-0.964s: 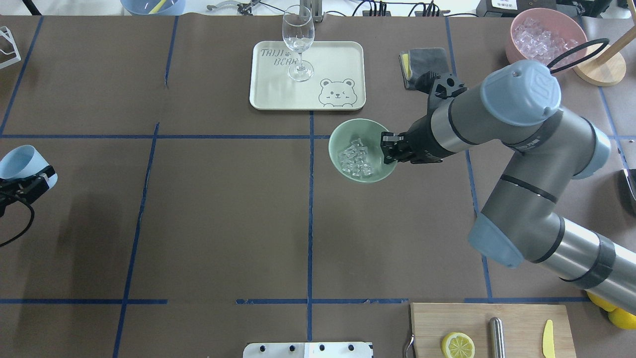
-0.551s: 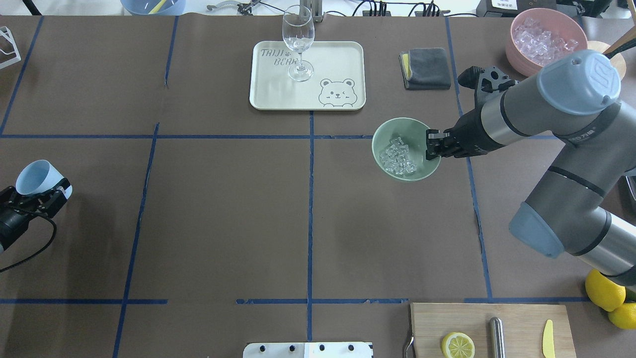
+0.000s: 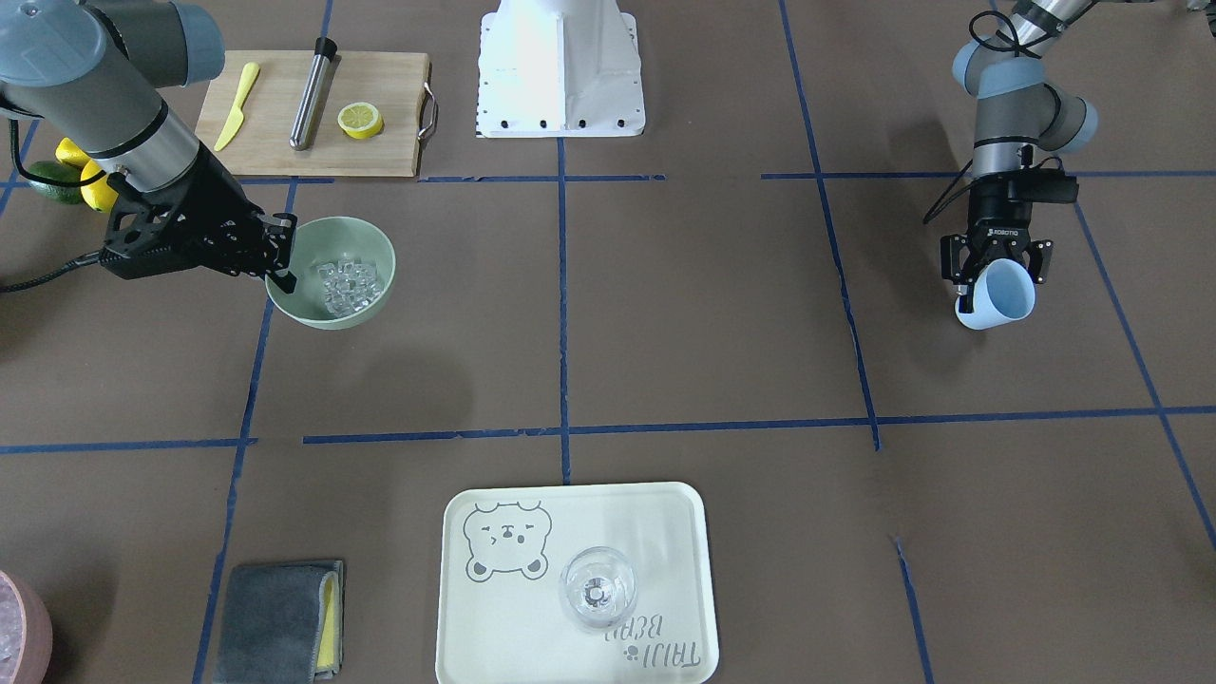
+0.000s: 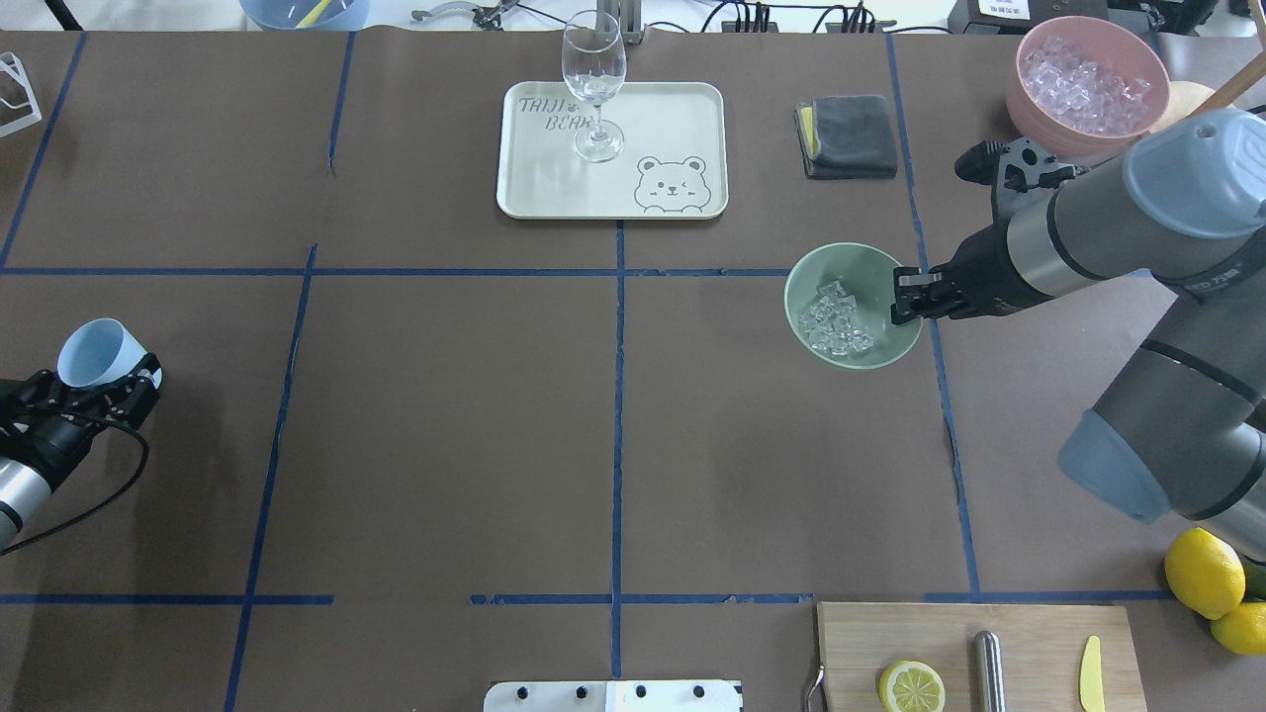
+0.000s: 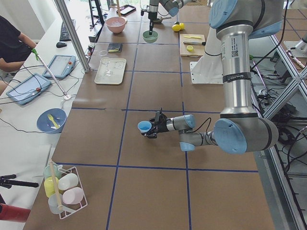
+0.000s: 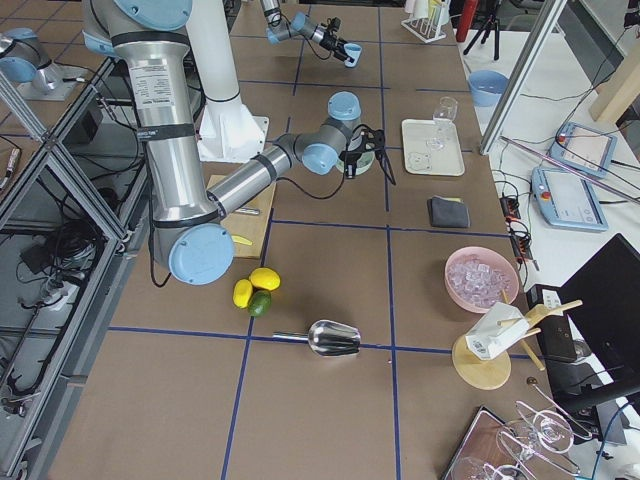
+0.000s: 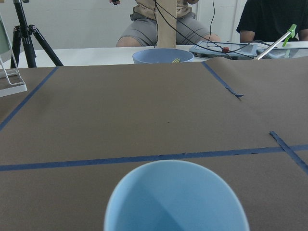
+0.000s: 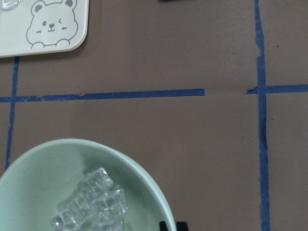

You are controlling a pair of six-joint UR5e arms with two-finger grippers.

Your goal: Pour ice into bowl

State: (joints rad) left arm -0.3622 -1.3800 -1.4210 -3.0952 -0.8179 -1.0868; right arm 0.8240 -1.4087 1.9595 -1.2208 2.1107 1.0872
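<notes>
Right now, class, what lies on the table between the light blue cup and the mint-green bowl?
Between cup and bowl: only bare brown table crossed by blue tape lines, clearest in the overhead view.

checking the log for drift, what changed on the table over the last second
The right tool, clamped on the rim of the bowl, moved it and its ice toward the robot's right. The left tool, holding the blue cup, shifted a little inward and nearer the robot. The tray, glass, grey cloth and pink bowl stayed put.
</notes>
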